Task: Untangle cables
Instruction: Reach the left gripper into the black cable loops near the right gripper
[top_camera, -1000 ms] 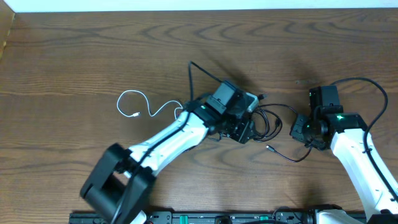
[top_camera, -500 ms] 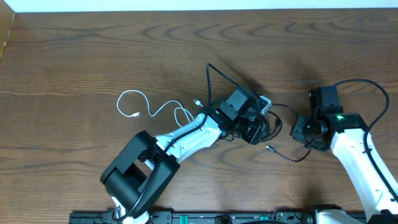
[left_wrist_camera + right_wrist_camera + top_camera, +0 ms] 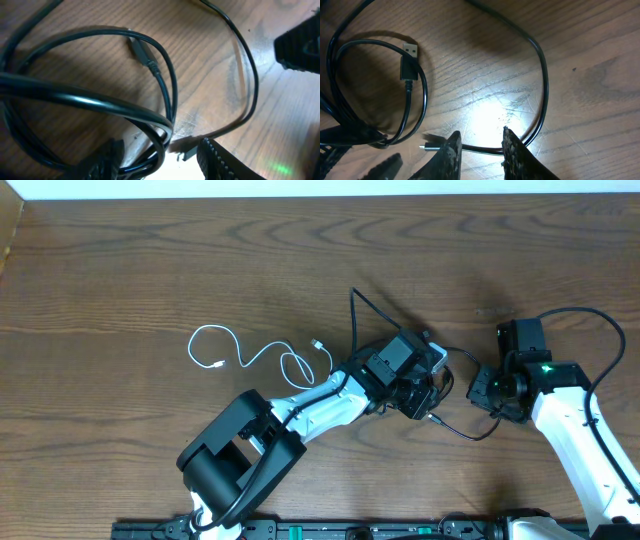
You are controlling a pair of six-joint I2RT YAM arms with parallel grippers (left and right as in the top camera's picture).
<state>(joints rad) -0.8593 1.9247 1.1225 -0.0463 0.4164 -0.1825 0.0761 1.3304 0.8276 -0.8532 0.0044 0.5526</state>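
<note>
The white cable [image 3: 207, 328] lies in loose loops at centre left of the table, apart from both grippers. The black cable [image 3: 462, 432] is coiled between the two arms. My left gripper [image 3: 425, 398] hangs low over that coil. In the left wrist view it [image 3: 165, 165] is open, with several black strands [image 3: 165, 107] running between the fingers close to the left one. My right gripper [image 3: 481, 157] is open just above the wood, and a stretch of black cable [image 3: 542, 85] crosses the gap behind its fingertips. A USB plug [image 3: 409, 67] and a small plug end [image 3: 427, 147] lie nearby.
Bare brown wooden table [image 3: 120, 270] stretches to the left and back. The right arm's own thick black wire [image 3: 600, 320] arcs above its wrist at the right. A dark rail [image 3: 350, 530] runs along the front edge.
My left arm has swung right, over the black coil, and uncovered the white cable's plug end. The right arm has stayed still.
</note>
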